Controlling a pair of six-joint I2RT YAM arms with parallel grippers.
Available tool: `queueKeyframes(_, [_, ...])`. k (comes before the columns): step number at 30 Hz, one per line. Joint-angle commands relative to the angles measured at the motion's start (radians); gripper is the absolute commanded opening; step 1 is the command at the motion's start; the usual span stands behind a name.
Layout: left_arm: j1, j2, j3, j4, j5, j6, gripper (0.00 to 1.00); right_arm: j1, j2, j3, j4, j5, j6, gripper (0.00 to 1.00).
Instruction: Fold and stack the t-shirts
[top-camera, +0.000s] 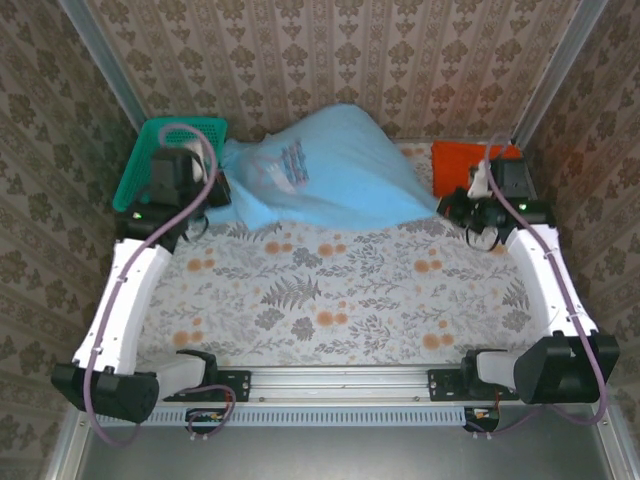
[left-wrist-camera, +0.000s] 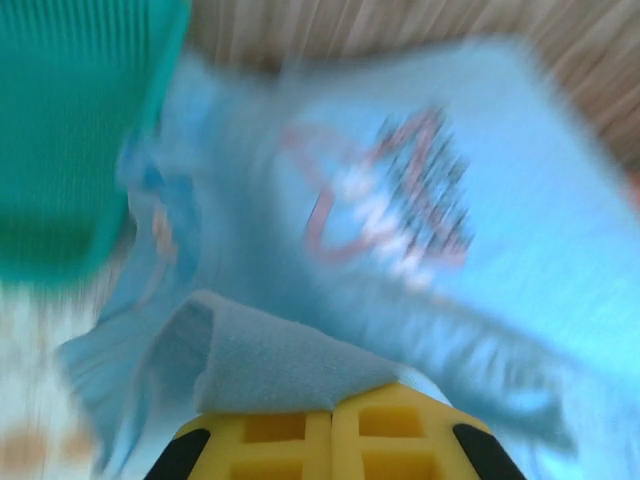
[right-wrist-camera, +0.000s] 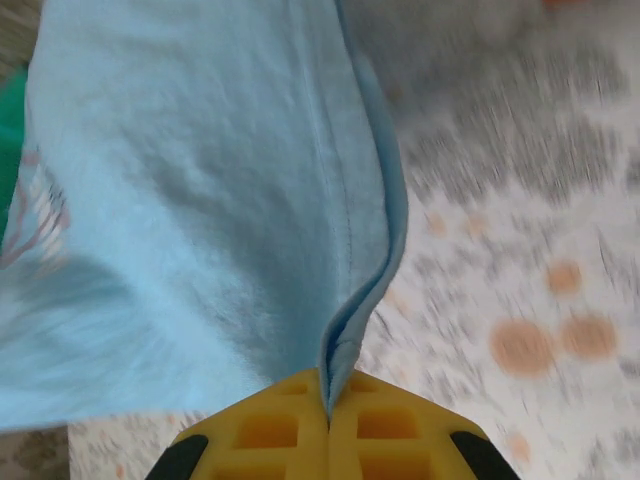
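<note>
Pinching light blue t-shirt (left-wrist-camera: 480, 230) corner with left hand (left-wrist-camera: 330, 412) | pinching its hem fold with right hand (right-wrist-camera: 328, 395) | likely handling soft, light, limp; gripping doubled hems probably holding best

- The light blue t-shirt (top-camera: 335, 160), at the table's far edge, is showing a white and pink print with dark lettering.
- The orange t-shirt (top-camera: 462, 158), in the far right corner, is showing plain bright orange.
- The basket (top-camera: 150, 165), in the far left corner, is showing teal.
- The table (top-camera: 330, 300) is showing a white cover with grey ferns and orange blossoms.
- The left gripper (left-wrist-camera: 330, 415) and right gripper (right-wrist-camera: 328, 392) are showing yellow with black edges.
- The walls (top-camera: 330, 55) are showing a beige-and-brown damask pattern.
</note>
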Motion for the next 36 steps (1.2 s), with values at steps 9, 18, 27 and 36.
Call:
queueKeyframes(9, [-0.056,-0.334,-0.263,-0.294,-0.137,-0.245,0.75,-0.051,-0.156,-0.317,-0.081,0.143,0.096,0.51])
queueKeyframes(18, [-0.078,-0.03,-0.086,-0.142,-0.13,-0.203,0.79,-0.095,-0.097,-0.203,-0.117,0.307,0.136,0.62])
queueKeyframes(27, [-0.122,0.357,-0.038,-0.2,-0.038,-0.266,0.76,-0.02,0.075,-0.299,-0.006,0.196,0.141,0.54])
queueKeyframes(36, [-0.125,0.657,0.156,-0.211,-0.047,-0.216,0.71,0.102,0.266,-0.294,0.033,0.185,0.141,0.46])
